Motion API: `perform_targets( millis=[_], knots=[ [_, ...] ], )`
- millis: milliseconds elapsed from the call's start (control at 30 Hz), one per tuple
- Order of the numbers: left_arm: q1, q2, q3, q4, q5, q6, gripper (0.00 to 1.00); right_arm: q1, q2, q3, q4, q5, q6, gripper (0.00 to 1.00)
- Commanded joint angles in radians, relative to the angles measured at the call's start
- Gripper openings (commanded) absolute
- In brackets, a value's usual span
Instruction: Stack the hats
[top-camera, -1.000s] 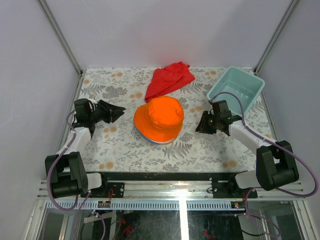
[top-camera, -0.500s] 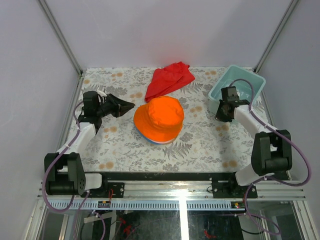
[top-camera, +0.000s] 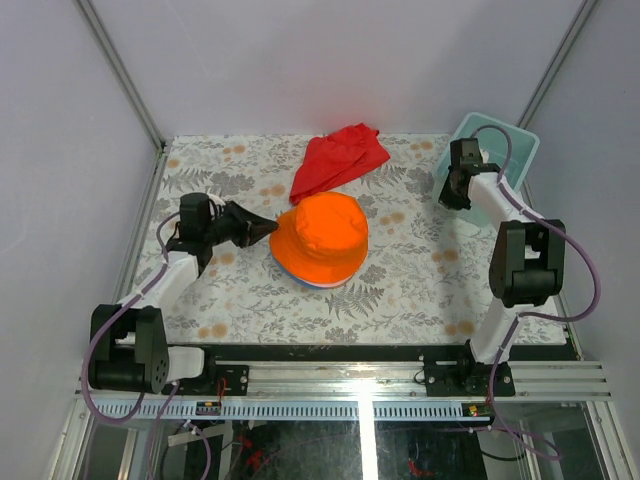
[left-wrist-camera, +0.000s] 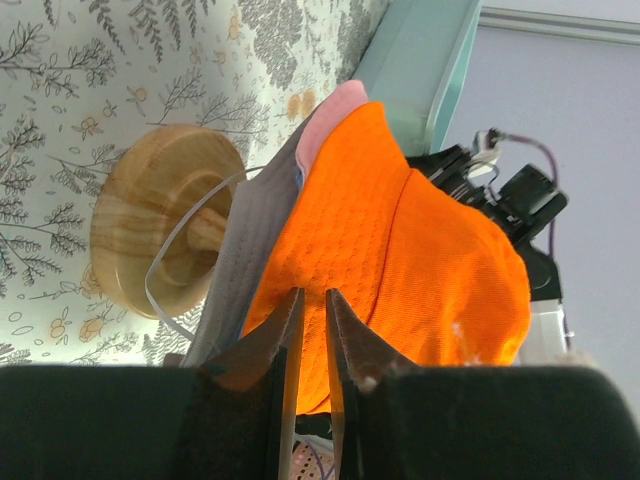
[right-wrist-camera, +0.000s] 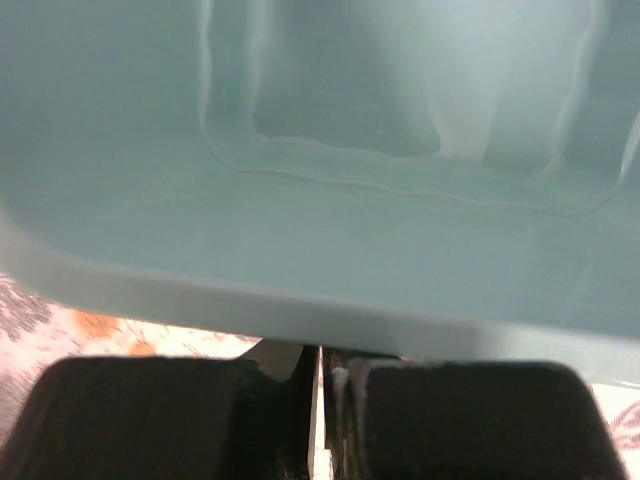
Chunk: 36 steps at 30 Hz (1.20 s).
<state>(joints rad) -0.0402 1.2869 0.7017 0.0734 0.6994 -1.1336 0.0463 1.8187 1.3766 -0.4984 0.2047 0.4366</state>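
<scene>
The hats sit in one pile at mid-table with the orange hat (top-camera: 320, 238) on top. Under the orange hat (left-wrist-camera: 400, 260), the left wrist view shows a grey brim (left-wrist-camera: 245, 260), a blue sliver (left-wrist-camera: 299, 178) and a pink edge (left-wrist-camera: 330, 115), all over a wooden stand (left-wrist-camera: 165, 230). My left gripper (top-camera: 266, 227) points at the pile's left brim. Its jaws (left-wrist-camera: 311, 297) stand only a thin slit apart, with nothing in between. My right gripper (top-camera: 456, 192) is shut and empty. It sits against the teal bin's near wall, its tips (right-wrist-camera: 320, 352) just under the rim.
A crumpled red cloth (top-camera: 338, 160) lies behind the pile. The teal bin (top-camera: 505, 150) sits tilted in the far right corner against the frame, and its wall (right-wrist-camera: 320, 150) fills the right wrist view. Metal frame posts bound the table.
My left gripper moved right, up to the hat pile's left brim. My right gripper shut and swung toward the far right, and the teal bin shifted with it into the corner.
</scene>
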Motion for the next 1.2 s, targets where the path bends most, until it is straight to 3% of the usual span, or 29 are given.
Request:
perform_targets(
  millis=[0,400,500,600,667,733,767,800,833,867,1167],
  knots=[
    [-0.033,0.001,-0.025,0.025,-0.038,-0.006,0.12,-0.005,0.044,0.154,-0.022,0.023,-0.012,0.0],
    [-0.049,0.061,-0.085,0.06,-0.071,0.009,0.11,-0.005,-0.075,0.125,-0.047,-0.037,-0.01,0.0],
    [-0.041,0.052,-0.032,-0.004,-0.079,0.045,0.12,0.016,-0.179,0.056,-0.044,-0.087,0.012,0.0],
    [-0.013,0.014,0.074,-0.135,-0.131,0.144,0.21,0.09,-0.321,-0.082,-0.007,-0.133,0.04,0.04],
    [0.016,-0.01,0.142,-0.226,-0.18,0.227,0.32,0.161,-0.416,-0.166,0.028,-0.115,0.04,0.16],
    [0.048,-0.02,0.198,-0.261,-0.208,0.307,0.48,0.228,-0.493,-0.226,0.045,-0.105,0.025,0.43],
    [0.064,-0.017,0.227,-0.269,-0.223,0.348,0.51,0.259,-0.525,-0.247,0.043,-0.096,0.018,0.57],
    [0.08,-0.007,0.257,-0.284,-0.246,0.399,0.53,0.282,-0.553,-0.27,0.041,-0.093,0.013,0.91],
    [0.087,0.001,0.285,-0.299,-0.276,0.441,0.9,0.3,-0.579,-0.295,0.04,-0.092,0.011,0.99],
    [0.091,0.006,0.31,-0.314,-0.316,0.481,0.99,0.316,-0.605,-0.32,0.038,-0.079,0.019,1.0],
    [0.122,-0.113,0.302,-0.393,-0.55,0.701,1.0,0.326,-0.74,-0.373,0.006,-0.052,0.019,1.0]
  ],
)
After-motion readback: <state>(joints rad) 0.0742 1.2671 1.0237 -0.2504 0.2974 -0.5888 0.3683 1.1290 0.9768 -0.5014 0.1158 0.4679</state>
